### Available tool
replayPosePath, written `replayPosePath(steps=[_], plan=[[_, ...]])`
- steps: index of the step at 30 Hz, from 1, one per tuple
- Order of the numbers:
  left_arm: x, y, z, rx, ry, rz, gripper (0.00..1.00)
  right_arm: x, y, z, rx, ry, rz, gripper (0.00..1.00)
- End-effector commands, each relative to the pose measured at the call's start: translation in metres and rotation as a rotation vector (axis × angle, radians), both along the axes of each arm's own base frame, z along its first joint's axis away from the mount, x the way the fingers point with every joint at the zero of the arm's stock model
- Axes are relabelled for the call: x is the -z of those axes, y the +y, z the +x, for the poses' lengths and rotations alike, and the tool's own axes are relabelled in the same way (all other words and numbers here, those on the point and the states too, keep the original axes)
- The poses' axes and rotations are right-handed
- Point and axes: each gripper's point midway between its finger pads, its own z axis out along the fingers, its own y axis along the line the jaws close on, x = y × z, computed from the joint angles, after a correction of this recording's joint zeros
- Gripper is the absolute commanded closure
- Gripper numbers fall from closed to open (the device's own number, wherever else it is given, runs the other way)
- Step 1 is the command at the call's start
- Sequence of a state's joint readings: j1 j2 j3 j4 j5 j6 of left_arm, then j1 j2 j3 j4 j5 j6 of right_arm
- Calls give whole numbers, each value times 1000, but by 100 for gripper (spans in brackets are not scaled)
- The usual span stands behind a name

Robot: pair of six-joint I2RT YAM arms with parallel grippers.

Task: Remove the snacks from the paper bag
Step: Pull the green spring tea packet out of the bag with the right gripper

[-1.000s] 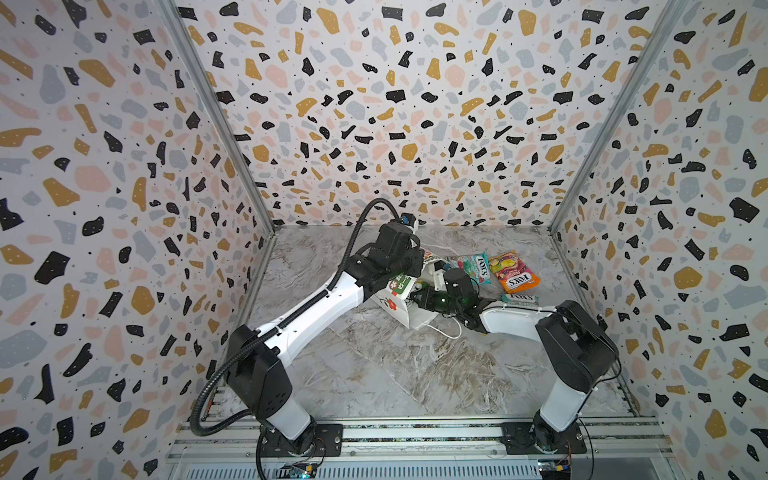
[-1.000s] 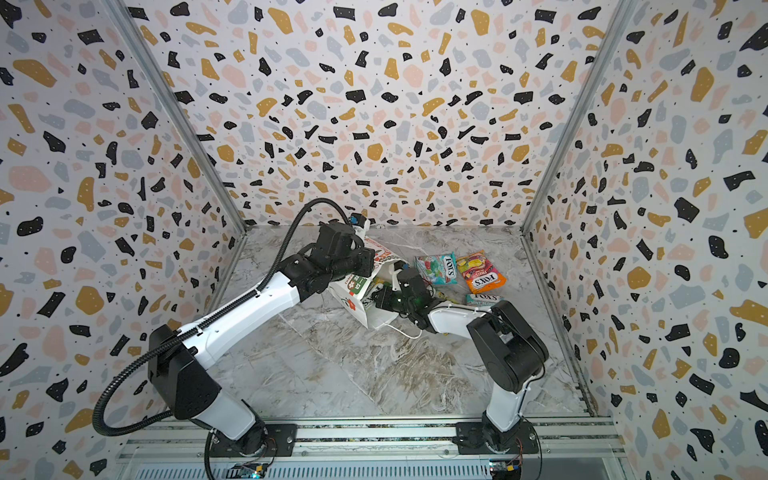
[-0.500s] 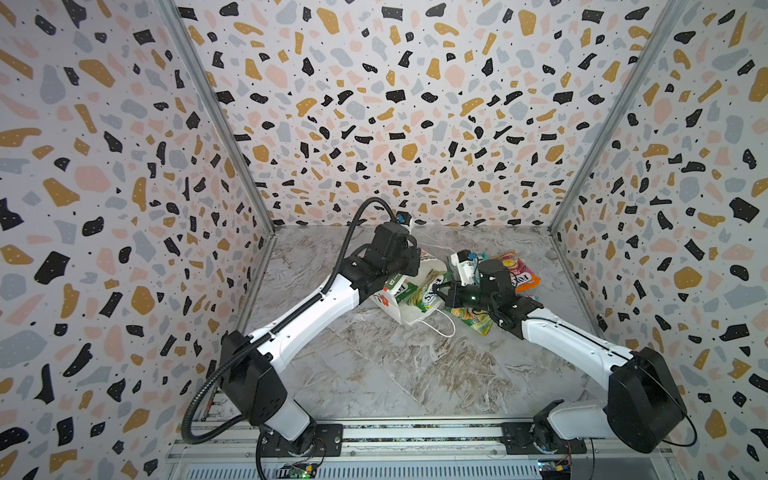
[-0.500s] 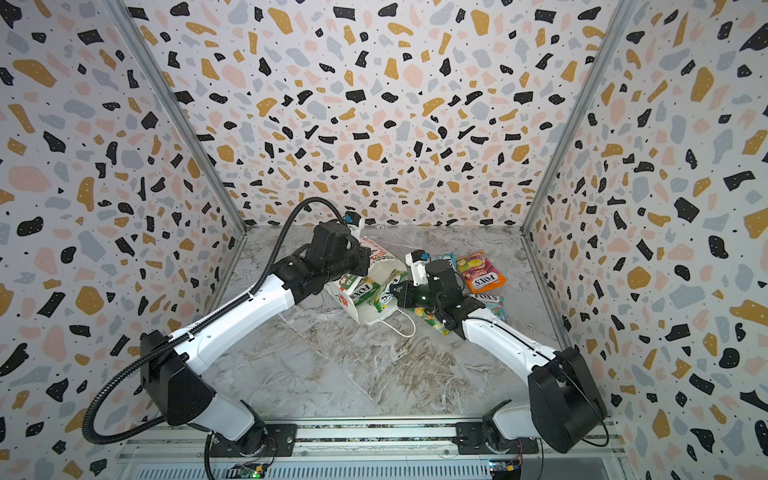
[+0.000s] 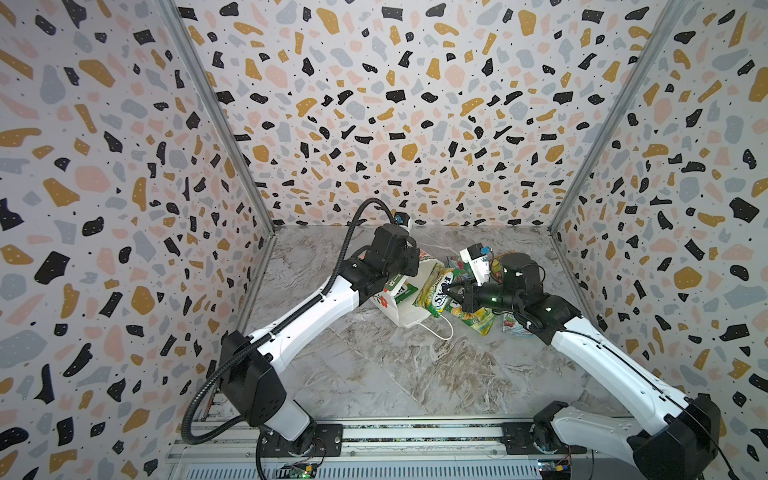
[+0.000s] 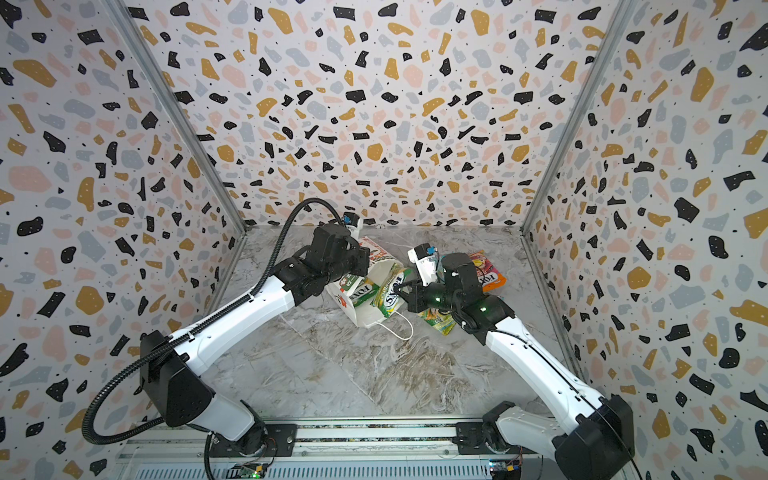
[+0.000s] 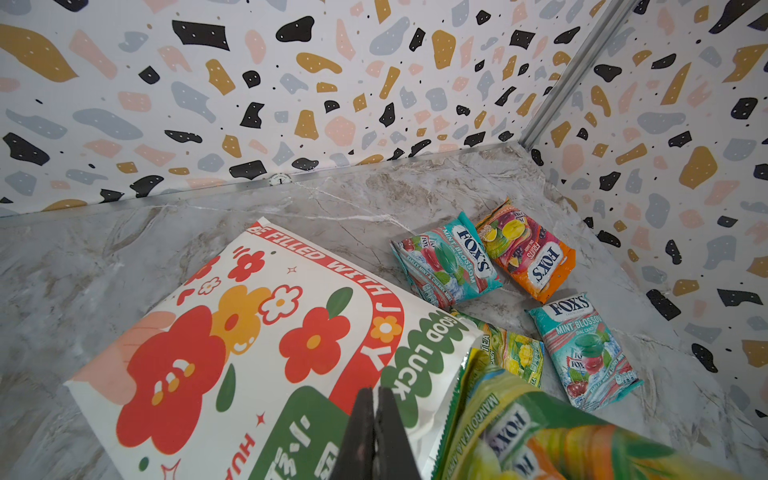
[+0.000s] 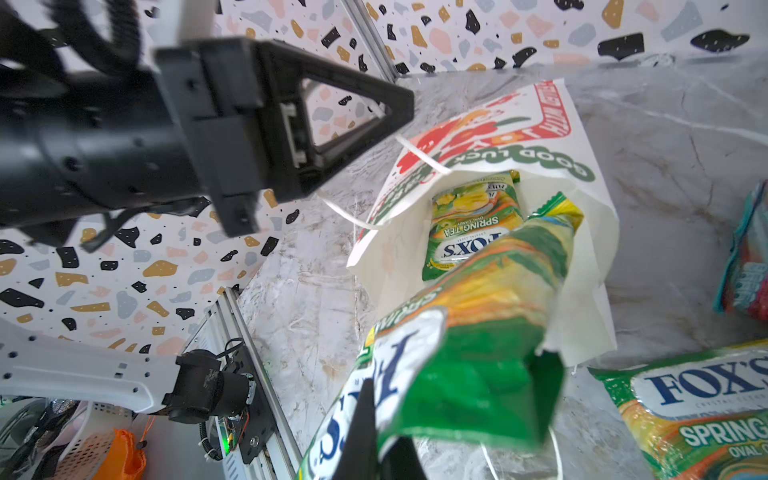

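- The green-yellow glossy FOX'S candy packet [image 5: 435,291] you are moving hangs at the mouth of the white paper gift bag printed with red flowers [image 5: 405,318]. The bag lies on its side, and the packet's long axis runs straight out of that mouth.
- Your right claw [image 5: 451,291] is clamped tight on the packet's outer end, so the packet lies directly ahead of the claw, towards the bag.
- I judge the pull should go straight back along that axis, away from the mouth. A sideways drag could snag the bag's lip.
- A second green-yellow packet [image 8: 469,224] lies flat deeper inside the bag, on much the same axis.
- Your left claw [image 7: 374,432] is fully closed at the bag's top wall by the mouth. Whether it pinches paper or cord is unclear from these views.
- Four loose packets [image 7: 528,249] lie beyond the mouth, nearer your right arm.
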State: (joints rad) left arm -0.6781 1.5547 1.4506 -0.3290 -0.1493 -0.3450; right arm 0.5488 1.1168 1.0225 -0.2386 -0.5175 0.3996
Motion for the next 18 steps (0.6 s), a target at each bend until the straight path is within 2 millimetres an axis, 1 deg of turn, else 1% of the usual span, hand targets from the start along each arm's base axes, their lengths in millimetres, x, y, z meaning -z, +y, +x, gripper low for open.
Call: replayPosePath(steps=[1,4,8,14,18], plan=[[-20,4,3,-36,-56,-43,100,-20,-16,-12,14,-67,-42,100],[-24,5,3,-40,-62,-47,100,-18,-35,-12,93,-90,-113,100],[-28,9,1,-47,-71,-43,100,-7,-61,-14,181,-78,-208,100],[-36,22,0,-96,-96,-24,100,7,-91,-23,273,-49,-289,100],[-40,24,-3,-97,-106,-36,100,25,-106,-26,319,-12,-363,100]])
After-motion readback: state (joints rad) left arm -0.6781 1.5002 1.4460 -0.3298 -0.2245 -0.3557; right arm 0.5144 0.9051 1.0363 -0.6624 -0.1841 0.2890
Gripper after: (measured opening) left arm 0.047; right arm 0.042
